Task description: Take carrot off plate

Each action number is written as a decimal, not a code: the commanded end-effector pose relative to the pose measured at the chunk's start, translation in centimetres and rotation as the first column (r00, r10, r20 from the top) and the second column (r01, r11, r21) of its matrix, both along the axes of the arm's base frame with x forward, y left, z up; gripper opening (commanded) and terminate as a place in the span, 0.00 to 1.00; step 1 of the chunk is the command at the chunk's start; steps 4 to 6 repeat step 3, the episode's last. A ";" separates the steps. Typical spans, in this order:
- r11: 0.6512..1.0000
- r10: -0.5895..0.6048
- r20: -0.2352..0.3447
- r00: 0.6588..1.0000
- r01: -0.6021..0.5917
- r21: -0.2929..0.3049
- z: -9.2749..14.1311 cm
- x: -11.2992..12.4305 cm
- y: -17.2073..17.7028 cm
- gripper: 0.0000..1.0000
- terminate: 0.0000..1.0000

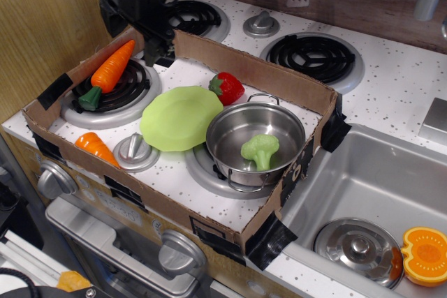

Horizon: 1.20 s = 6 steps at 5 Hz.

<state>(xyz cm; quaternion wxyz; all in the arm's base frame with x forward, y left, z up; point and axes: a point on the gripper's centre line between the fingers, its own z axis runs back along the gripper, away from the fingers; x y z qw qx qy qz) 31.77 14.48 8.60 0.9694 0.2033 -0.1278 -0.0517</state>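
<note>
The long orange carrot (110, 70) with a dark green stem end lies on the back-left burner (112, 99) inside the cardboard tray, tip pointing up-right. The lime-green plate (180, 117) lies bare beside it, to its right, apart from it. My black gripper (155, 48) hangs above the tray's back-left corner, up and right of the carrot, with nothing between its fingers; its fingers look apart.
A cardboard tray wall (251, 71) rings the area. Inside are a red strawberry (227, 87), a steel pot (255, 143) holding green broccoli (260, 150), a silver stove knob and a stubby carrot piece (96, 148). A sink (377, 193) lies at the right.
</note>
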 end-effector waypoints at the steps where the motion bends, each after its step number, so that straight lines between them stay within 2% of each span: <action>1: 1.000 -0.003 0.023 1.000 0.003 -0.009 2.3 0.9 -1.9 1.00 0.00; 2: 1.000 -0.003 0.023 1.000 0.003 -0.009 2.3 0.9 -1.9 1.00 0.00; 3: 1.000 -0.003 0.023 1.000 0.003 -0.009 2.3 0.9 -1.9 1.00 1.00; 6: 1.000 -0.003 0.023 1.000 0.003 -0.009 2.3 0.9 -1.9 1.00 1.00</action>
